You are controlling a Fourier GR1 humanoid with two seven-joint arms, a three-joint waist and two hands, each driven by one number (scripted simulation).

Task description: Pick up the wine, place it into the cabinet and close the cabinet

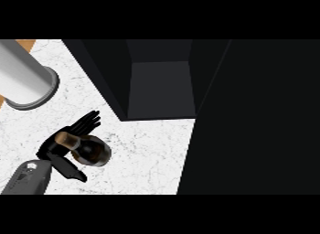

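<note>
Wine stands on the counter beside my open left robot hand; grasp it, keep it upright, carry toward the open cabinet at one o'clock.

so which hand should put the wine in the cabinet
Left. The left hand is already at the wine on the counter, fingers beside it, and the open cabinet lies just ahead and to the right. The right hand is not in view.

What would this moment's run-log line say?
phase: reaching to grasp wine | left hand: open at wine bottle on counter | right hand: not in view | cabinet: open, wine not yet inside
</note>
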